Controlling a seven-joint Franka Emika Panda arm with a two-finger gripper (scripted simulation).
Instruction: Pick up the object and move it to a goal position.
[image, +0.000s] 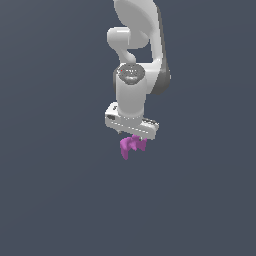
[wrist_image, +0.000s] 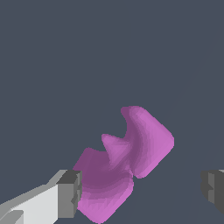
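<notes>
Gripper (wrist_image: 141, 188) standing wide open, gripping nothing. Object (wrist_image: 124, 162) sitting directly beneath, between pads; one pad (wrist_image: 72, 192) seemingly touching it, other well apart. Arm likely straddling object ahead of closing.

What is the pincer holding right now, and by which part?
Nothing: the pincer is open, straddling the magenta lumpy plastic-looking object; one finger sits by its lower lobe, the other stands clear.

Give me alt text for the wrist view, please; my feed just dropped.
A magenta-purple lumpy object lies between the gripper's two grey fingers, which stand wide apart. One finger touches or nearly touches the object's edge, while the other is well clear of it. Plain dark grey-blue background fills the rest.
</notes>
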